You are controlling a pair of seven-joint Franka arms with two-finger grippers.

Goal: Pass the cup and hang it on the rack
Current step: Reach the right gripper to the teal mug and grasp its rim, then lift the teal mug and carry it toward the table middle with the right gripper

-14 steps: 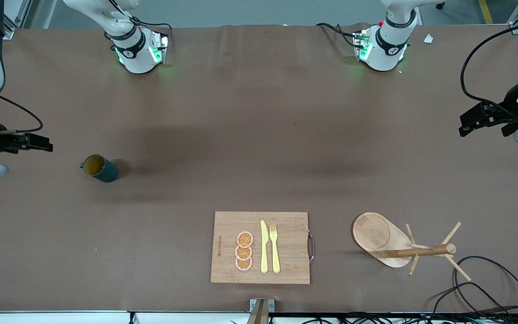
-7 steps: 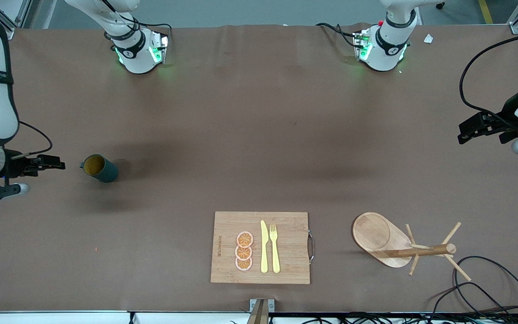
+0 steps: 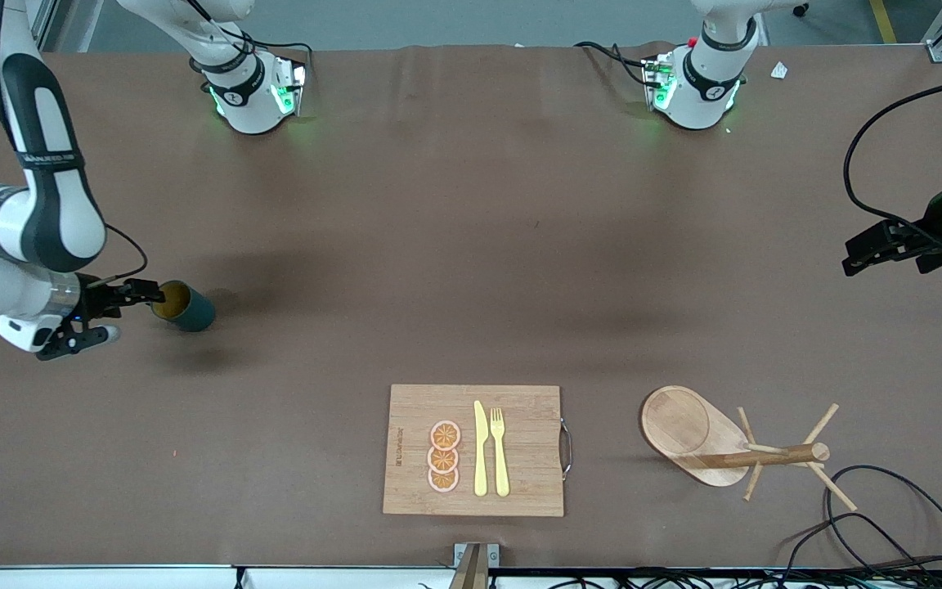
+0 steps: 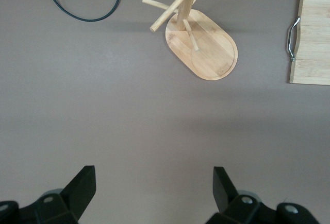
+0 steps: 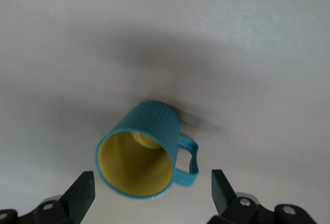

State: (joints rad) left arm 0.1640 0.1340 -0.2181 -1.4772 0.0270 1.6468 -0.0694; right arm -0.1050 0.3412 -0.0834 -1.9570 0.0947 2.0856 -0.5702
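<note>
Right gripper point(image 5: 149, 195) spread wide, holding nothing, hovering just over the cup point(image 5: 147, 149): ribbed teal wall, glossy mustard inside, loop handle toward one black finger point(image 5: 224, 190), rim centred between the jaws, untouched. Standing upright on matte brown table point(image 3: 471, 245). Left gripper point(image 4: 154, 193) likewise wide, empty, over bare cloth; pale wooden rack point(image 4: 203, 41), oval dished base, thin pegs, ahead of its jaws, well apart.

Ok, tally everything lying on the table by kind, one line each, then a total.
Cup: 1
Mug rack: 1
Bamboo cutting board: 1
Yellow knife: 1
Yellow fork: 1
Orange slices: 3
Total: 8
</note>
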